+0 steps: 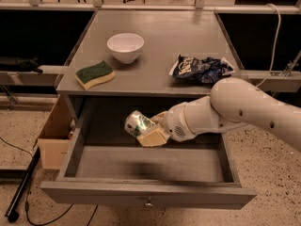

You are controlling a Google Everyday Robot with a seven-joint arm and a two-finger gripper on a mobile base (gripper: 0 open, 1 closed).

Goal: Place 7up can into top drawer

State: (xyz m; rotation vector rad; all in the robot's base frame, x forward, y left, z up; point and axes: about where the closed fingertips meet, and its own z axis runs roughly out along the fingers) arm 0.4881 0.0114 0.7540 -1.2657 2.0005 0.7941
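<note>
Green can (137, 123) in hand (150, 132) above drawer (94, 195)

Dim warm overhead light — gripper (145, 130) clasping 7up can (135, 122) shadows the top drawer (197, 166) floor beneath

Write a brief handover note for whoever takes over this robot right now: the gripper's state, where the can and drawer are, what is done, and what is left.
Gripper: shut on the 7up can, reaching in from the right over the open drawer.
7up can: held tilted in the air above the drawer's floor, near its middle, not yet set down.
Top drawer: pulled out, nothing seen inside.
Done: drawer open, can in hand and over the drawer.
Left: lower the can, release it, pull the arm out.
On the tabletop: bowl, sponge, chip bag.
</note>
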